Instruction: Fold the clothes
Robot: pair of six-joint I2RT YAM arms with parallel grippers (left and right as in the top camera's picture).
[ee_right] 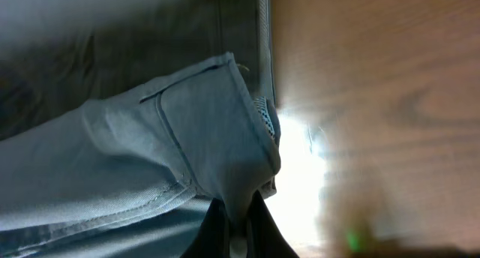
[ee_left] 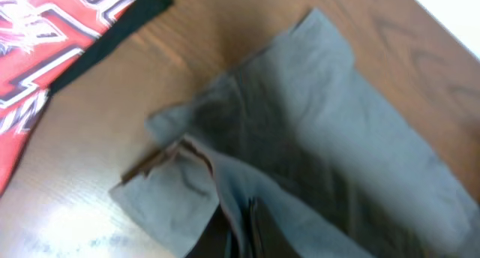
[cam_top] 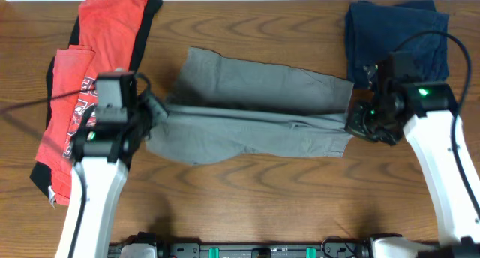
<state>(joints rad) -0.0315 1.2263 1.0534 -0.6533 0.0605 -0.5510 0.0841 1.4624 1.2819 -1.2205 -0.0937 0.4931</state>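
**Shorts pinched at both ends**

Grey shorts (cam_top: 255, 115) lie lengthwise across the middle of the table (cam_top: 262, 190). The left gripper (cam_top: 155, 106) is at their 9 o'clock end, nearly closed, with a ridge of cloth nipped between its fingers. The right gripper (cam_top: 351, 121) is at the 3 o'clock end, its fingers (ee_right: 216, 232) tight on a lifted corner. A red T-shirt (cam_top: 97, 55) lies at the table's 9 o'clock, a navy garment (cam_top: 397, 29) at 2 o'clock.
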